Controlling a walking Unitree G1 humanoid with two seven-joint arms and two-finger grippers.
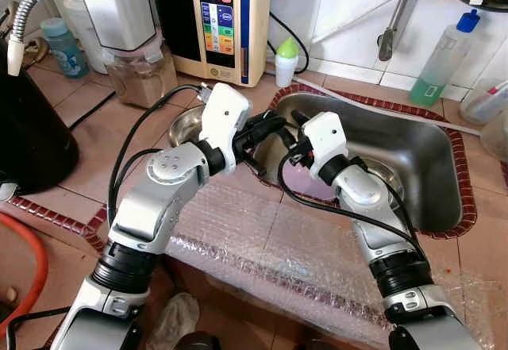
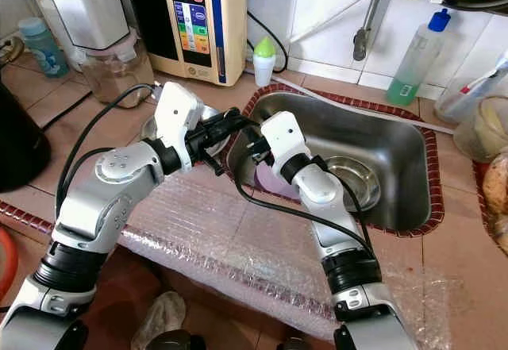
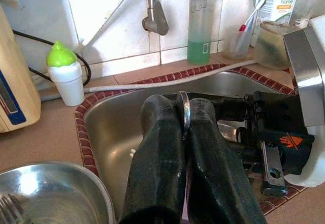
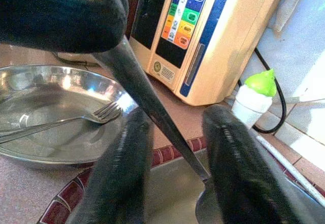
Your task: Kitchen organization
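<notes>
Steel sink [image 1: 444, 167], left gripper [image 3: 184, 132] clamped on thin shiny metal spoon [image 4: 147, 107], right gripper [image 4: 177, 168] spread around its handle.

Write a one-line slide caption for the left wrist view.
Left gripper shut on a thin metal utensil handle above the stainless steel sink.

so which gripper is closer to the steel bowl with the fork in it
Left. The left gripper sits just past the steel bowl's rim at the sink edge, fingers shut on a spoon handle. The right gripper is farther over the sink.
</notes>
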